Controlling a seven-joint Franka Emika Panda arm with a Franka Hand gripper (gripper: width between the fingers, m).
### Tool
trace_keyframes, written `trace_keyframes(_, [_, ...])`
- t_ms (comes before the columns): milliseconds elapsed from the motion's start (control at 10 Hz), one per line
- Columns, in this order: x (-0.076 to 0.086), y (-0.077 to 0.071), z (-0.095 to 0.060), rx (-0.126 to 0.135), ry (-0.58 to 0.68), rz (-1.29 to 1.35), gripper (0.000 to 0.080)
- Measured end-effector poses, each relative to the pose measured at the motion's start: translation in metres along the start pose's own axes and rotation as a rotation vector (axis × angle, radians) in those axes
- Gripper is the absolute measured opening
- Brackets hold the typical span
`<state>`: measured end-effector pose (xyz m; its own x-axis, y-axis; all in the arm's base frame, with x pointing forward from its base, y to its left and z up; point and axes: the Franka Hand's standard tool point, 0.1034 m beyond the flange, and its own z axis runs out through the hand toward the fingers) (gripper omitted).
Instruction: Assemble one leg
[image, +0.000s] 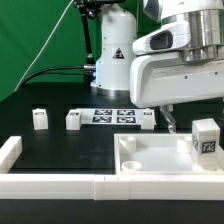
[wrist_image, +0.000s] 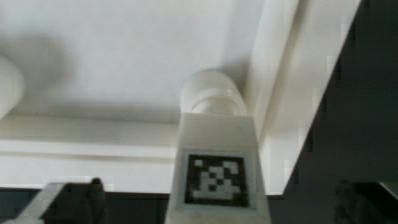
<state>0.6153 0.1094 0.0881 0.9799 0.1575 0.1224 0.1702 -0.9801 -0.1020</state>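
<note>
One leg (image: 205, 140), a small white post with a black-and-white tag, stands upright on the near right corner of the white square panel (image: 150, 160). My gripper (image: 197, 126) hangs over it with one finger (image: 170, 122) showing to the leg's left. In the wrist view the leg (wrist_image: 217, 150) runs down to the panel (wrist_image: 107, 60) beside its raised rim (wrist_image: 294, 60). The gripper (wrist_image: 217, 205) straddles the leg, and the dark fingers (wrist_image: 71, 202) stand on either side with gaps to it. The gripper is open.
Three more legs (image: 40, 118) (image: 74, 120) (image: 147, 120) stand in a row on the black table. The marker board (image: 112, 116) lies between them. White border rails run along the front (image: 50, 185) and the exterior view's left (image: 10, 150).
</note>
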Motion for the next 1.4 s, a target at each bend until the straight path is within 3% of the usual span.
trace_keyframes(100, [-0.004,-0.003,0.001,0.021,-0.119,0.000,0.0649])
trace_keyframes(200, [0.007,-0.002,0.000,0.024,-0.119,0.000,0.0649])
trace_keyframes(800, [0.018,0.004,-0.001,0.023,-0.100,0.005,0.0649])
trace_keyframes(1000, [0.018,0.003,-0.001,0.023,-0.100,0.004,0.0377])
trace_keyframes(1100, [0.018,0.003,-0.001,0.023,-0.100,0.004,0.0291])
trace_keyframes(1400, [0.018,0.003,0.000,0.022,-0.101,0.044,0.0291])
